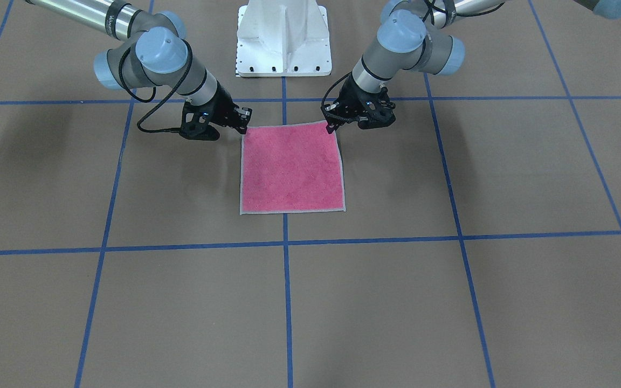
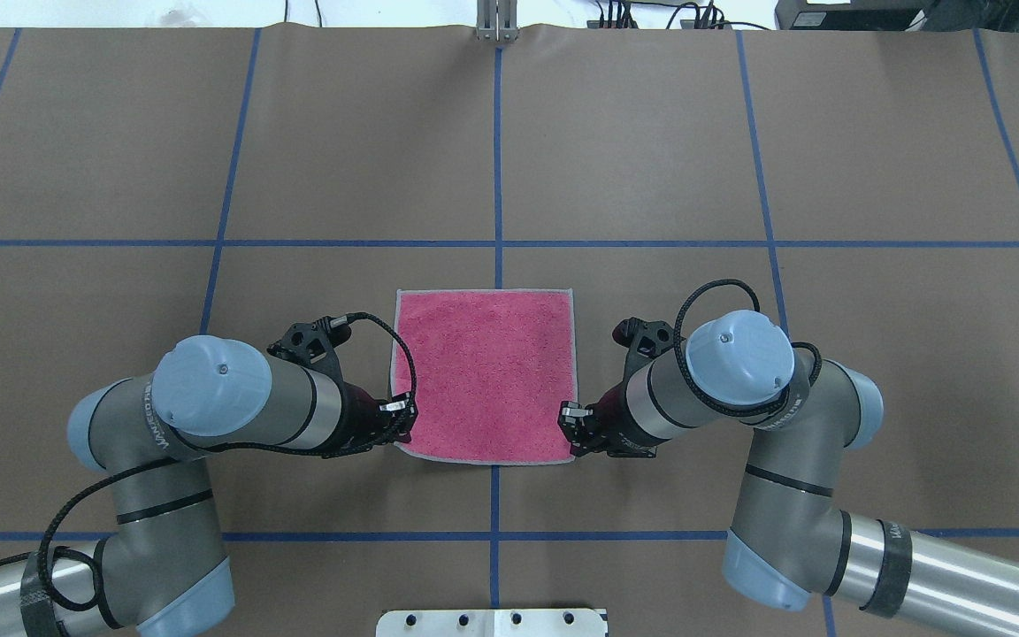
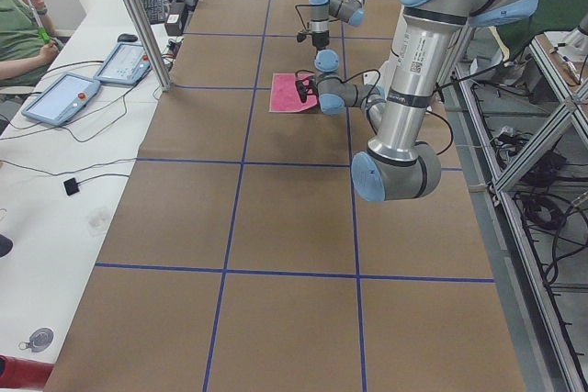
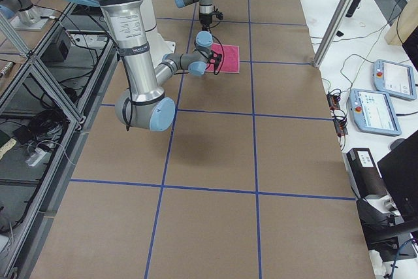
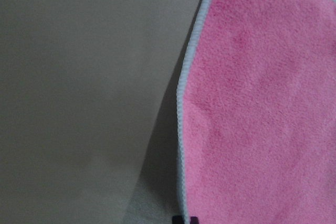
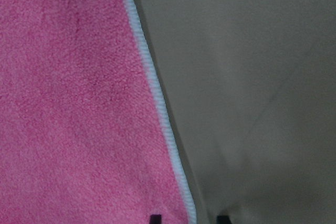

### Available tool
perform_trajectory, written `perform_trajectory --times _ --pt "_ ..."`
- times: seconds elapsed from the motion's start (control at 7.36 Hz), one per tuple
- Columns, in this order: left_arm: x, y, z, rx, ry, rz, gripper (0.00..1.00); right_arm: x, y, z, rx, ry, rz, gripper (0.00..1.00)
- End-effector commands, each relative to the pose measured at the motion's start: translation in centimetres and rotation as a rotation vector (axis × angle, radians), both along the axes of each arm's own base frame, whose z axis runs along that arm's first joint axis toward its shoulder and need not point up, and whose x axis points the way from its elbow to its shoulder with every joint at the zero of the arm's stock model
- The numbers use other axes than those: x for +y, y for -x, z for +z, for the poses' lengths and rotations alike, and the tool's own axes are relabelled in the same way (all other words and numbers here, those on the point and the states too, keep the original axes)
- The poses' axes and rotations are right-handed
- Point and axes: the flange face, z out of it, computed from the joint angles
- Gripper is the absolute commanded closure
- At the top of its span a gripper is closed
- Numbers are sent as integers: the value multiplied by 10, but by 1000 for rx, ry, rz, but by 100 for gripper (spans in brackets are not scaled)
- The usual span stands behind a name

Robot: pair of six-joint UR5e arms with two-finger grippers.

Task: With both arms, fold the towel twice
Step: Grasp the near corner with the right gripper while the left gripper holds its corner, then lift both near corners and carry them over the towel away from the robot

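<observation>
Two black two-finger grippers sit low at the robot-side corners of a small square terry towel, pink face up, with light grey stitched edging.

On the right gripper, the wrist camera shows two dark fingertips set apart, with the towel's grey edging running down between them. These jaws are parted and straddle the corner, not visibly pinching it.

On the left gripper, its own camera catches two dark fingertips at the bottom of the frame, one on each side of the edging. Those jaws are closed on the towel.

Out from the jaws, the towel fills the gap between the two grippers and stretches away from both toward the far side. Except for the slightly raised corner at the left gripper, it lies flat on a brown paper-covered table marked with blue tape lines.

Being square, the towel has no long axis; its sides run straight out from the jaws. Each arm is as close to its own corner as the other — though the left has gripped first.

Judged from this layout, the first fold would call for both grippers to carry the edge at the jaws forward together, over the pink face, to the opposite edge.
</observation>
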Motion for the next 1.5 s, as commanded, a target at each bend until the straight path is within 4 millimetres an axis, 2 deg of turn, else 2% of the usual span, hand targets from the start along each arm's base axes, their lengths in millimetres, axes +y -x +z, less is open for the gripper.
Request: perform_trajectory --times 0.0,0.27,0.41,0.68,0.95,1.09,1.22,1.36 --pt "0 0 1 -2 1 -1 100 0 0 0 -1 0 1 100" --pt "0 0 1 -2 1 -1 100 -2 -3 -4 -9 -3 4 100" --pt "0 1 -1 3 0 0 100 -4 -12 -16 -37 -15 12 100" --pt "-8 19 -19 41 -4 -1 100 -13 -30 -34 -75 -17 34 100" --pt "-32 32 -18 36 -5 -32 100 -30 -41 -37 -79 -2 69 100" --pt "-47 37 -14 26 -4 -57 100 -47 -46 -36 -70 2 99 100" --pt "-62 35 -11 14 1 -76 100 -59 -46 -31 -58 13 118 100" --pt "-86 21 -17 4 6 -96 100 -77 -28 -40 -52 14 129 100"
